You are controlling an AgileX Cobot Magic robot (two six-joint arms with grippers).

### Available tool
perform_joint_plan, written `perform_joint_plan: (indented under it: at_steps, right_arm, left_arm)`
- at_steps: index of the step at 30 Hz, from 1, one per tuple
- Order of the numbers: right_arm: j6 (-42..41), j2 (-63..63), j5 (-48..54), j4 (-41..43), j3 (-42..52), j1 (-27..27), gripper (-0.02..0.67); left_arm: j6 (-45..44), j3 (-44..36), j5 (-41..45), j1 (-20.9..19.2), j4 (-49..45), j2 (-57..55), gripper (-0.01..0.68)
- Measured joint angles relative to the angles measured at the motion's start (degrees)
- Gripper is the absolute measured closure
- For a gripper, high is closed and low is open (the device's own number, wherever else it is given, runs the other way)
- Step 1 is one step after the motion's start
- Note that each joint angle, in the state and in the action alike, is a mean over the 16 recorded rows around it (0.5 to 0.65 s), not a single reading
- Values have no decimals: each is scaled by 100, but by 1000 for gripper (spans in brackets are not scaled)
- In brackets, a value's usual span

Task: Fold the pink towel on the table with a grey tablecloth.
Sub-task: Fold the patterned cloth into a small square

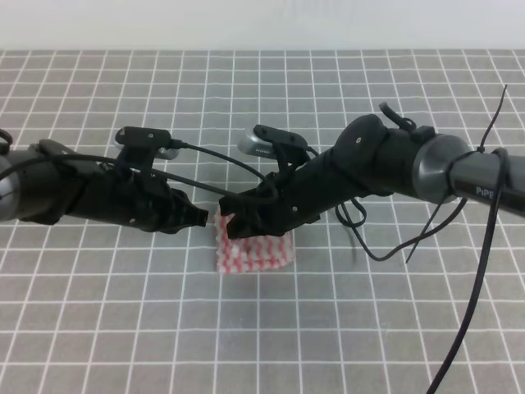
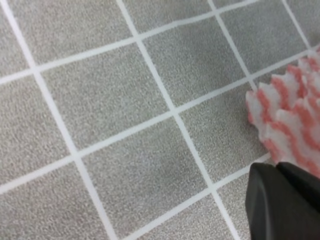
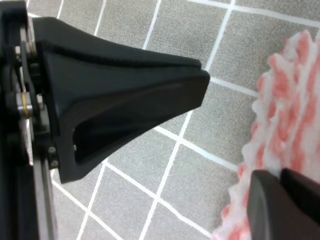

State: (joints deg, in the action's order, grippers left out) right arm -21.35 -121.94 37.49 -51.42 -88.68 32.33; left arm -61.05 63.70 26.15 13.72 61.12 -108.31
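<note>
The pink towel (image 1: 258,253) lies bunched small at the middle of the table with a grey tablecloth (image 1: 98,312). Its left corner is lifted off the cloth. My right gripper (image 1: 232,223) reaches in from the right and is shut on that raised edge. In the right wrist view its tip (image 3: 280,172) sits on the striped towel (image 3: 290,115). My left gripper (image 1: 199,217) comes from the left with its jaws shut. It stops just short of the towel's left edge (image 2: 292,110) and holds nothing. The right wrist view shows that gripper (image 3: 202,82) side-on.
Loose black cables (image 1: 369,238) hang from the right arm just right of the towel. The table's far edge (image 1: 262,51) meets a white wall. Gridded cloth stretches out in front of the towel and to both sides.
</note>
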Motion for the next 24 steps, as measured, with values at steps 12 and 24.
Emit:
perform_joint_plan:
  at_steps: [12,24]
  right_arm:
    - [-11,5,-8,-180,0,2,571]
    - [-23,25,230,-134,-121,-164,498]
  left_arm:
    - [3,0,13,-1,0,3,677]
    - [-42,0,334,37,163,3,676]
